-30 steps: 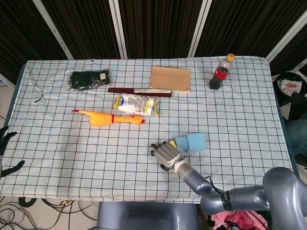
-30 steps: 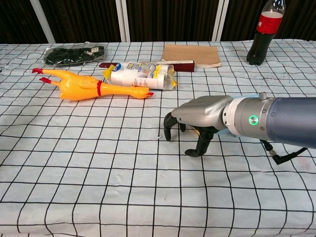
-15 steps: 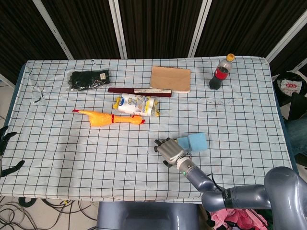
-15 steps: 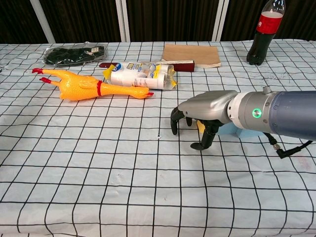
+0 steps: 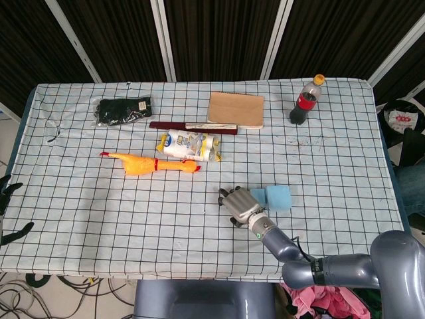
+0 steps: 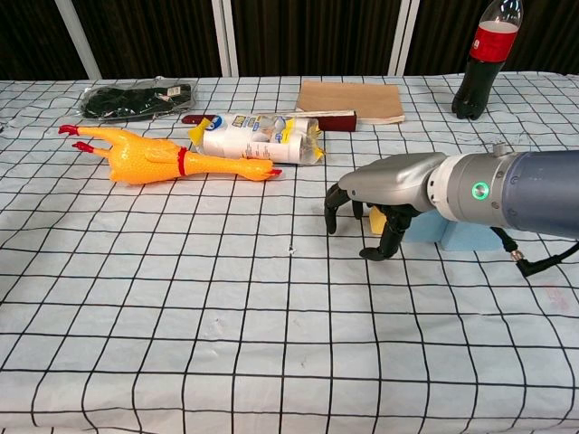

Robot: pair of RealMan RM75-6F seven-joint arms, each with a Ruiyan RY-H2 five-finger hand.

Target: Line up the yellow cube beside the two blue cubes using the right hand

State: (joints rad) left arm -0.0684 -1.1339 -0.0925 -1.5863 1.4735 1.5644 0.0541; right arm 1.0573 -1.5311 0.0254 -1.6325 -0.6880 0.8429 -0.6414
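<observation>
Chest view shows the small yellow cube as only a sliver of yellow on the checked cloth, tucked under the curled fingers of the grey metal right hand. The hand arches over it palm down, fingertips lowered to the cloth; whether the fingers actually grip the cube or merely cage it cannot be told. In the head view the cube is hidden beneath the hand. Just to the right of the hand, touching or nearly touching it, sit the light blue cubes, side by side in a short row; the chest view shows only the front face of the blue cubes below the grey forearm with its green lamp.

Further out on the white tablecloth with its black grid, a yellow rubber chicken lies stretched out to the upper left of the hand, and above it a white and blue plastic packet. Behind that lie a dark red flat bar, a brown paper notebook and a black bundle in clear wrap. A cola bottle with a yellow cap stands upright near the far right edge.

The dark left hand hangs off the table's left edge, fingers apart and holding nothing.
</observation>
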